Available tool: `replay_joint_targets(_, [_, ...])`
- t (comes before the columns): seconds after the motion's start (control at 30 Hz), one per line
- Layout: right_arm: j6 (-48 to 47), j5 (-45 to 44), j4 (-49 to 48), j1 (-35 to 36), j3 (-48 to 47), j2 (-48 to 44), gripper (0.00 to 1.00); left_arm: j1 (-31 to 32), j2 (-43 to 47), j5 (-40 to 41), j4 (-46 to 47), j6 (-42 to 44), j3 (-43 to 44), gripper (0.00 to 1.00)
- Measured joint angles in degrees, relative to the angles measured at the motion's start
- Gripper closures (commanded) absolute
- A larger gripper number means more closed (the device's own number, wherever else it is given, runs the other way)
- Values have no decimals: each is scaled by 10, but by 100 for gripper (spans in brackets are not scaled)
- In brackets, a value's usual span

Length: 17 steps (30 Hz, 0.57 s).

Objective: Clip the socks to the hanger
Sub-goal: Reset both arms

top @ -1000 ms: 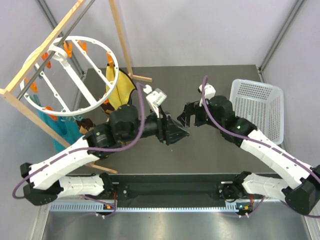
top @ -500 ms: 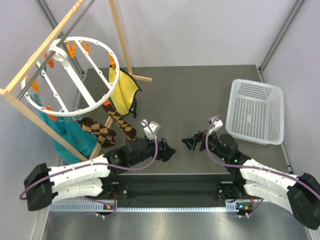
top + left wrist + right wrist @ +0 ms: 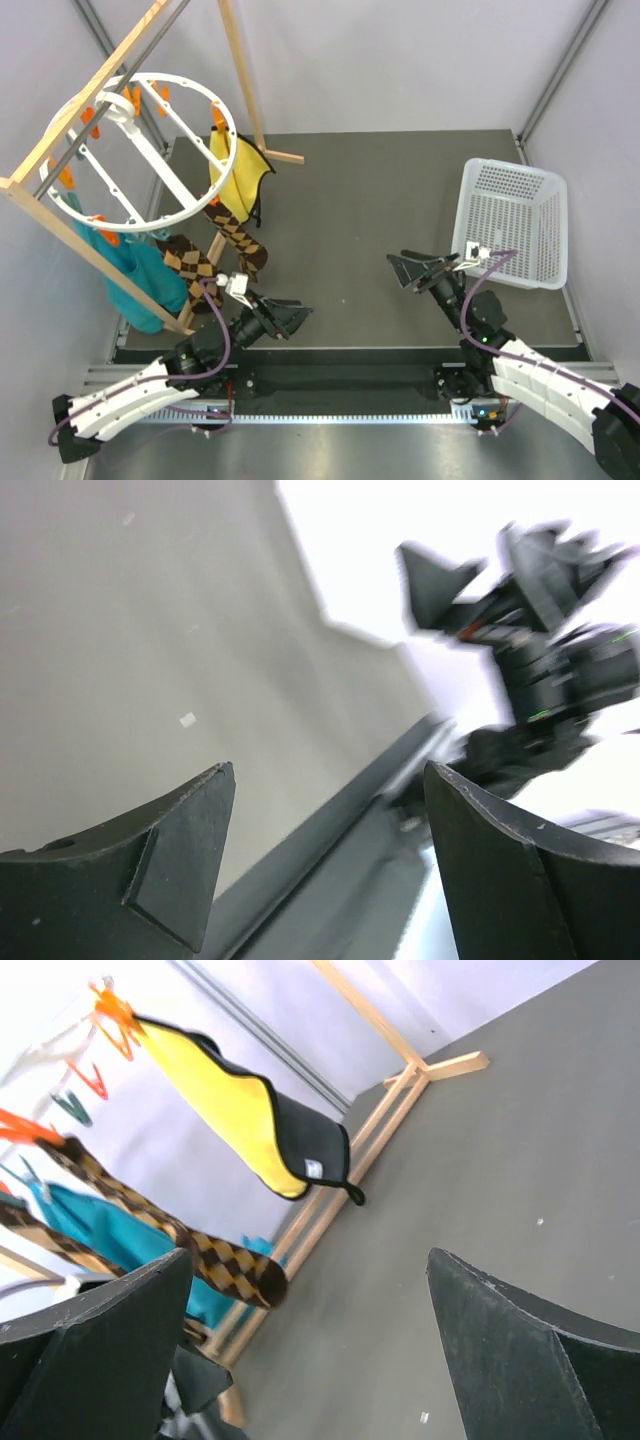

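Both arms have pulled back toward the near edge since half a second ago and sit lower and more folded. Socks, hanger and basket are unchanged in place.

Left gripper point(image 3: 290, 312): fingers spread wide, nothing between them, tips aimed toward the right arm. In the left wrist view, bare table point(image 3: 120, 660) lies ahead of the fingers point(image 3: 160, 880). The right arm, blurred, shows beyond the gap.

Right gripper point(image 3: 400, 270): fingers spread wide, empty, tips aimed left.

Basket point(image 3: 515, 225): white mesh, on the table behind and right of the right fingers.

Socks point(image 3: 238, 238): argyle pair, hanging from the hanger's rim. They are beyond and left of the left fingers, apart from both grippers. In the right wrist view one sock point(image 3: 215, 1260) hangs just above the left-hand finger.

Yellow cloth point(image 3: 238, 172): clipped beside the socks, farther back.

Teal cloth point(image 3: 145, 285): hangs left of the socks.

Hanger point(image 3: 120, 112): white ring with orange clips point(image 3: 132, 98), hung on the wooden rack point(image 3: 241, 70), far left of both grippers.
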<state>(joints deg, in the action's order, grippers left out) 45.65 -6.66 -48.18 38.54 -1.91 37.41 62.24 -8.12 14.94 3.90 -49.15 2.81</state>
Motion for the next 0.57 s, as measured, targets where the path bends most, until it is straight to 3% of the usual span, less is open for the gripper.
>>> replay_joint_targets(0.07, [25,-9,7,-1,0,-12,0,0,46,2,-13,-24,-3,20])
replay_joint_targets(0.37, [88,-14,29,-1,0,106,0,0,31,-1,-28,-89,-3,19])
replay_joint_targets(0.57, [99,-8,28,-1,0,97,0,0,62,0,-61,-110,-3,18])
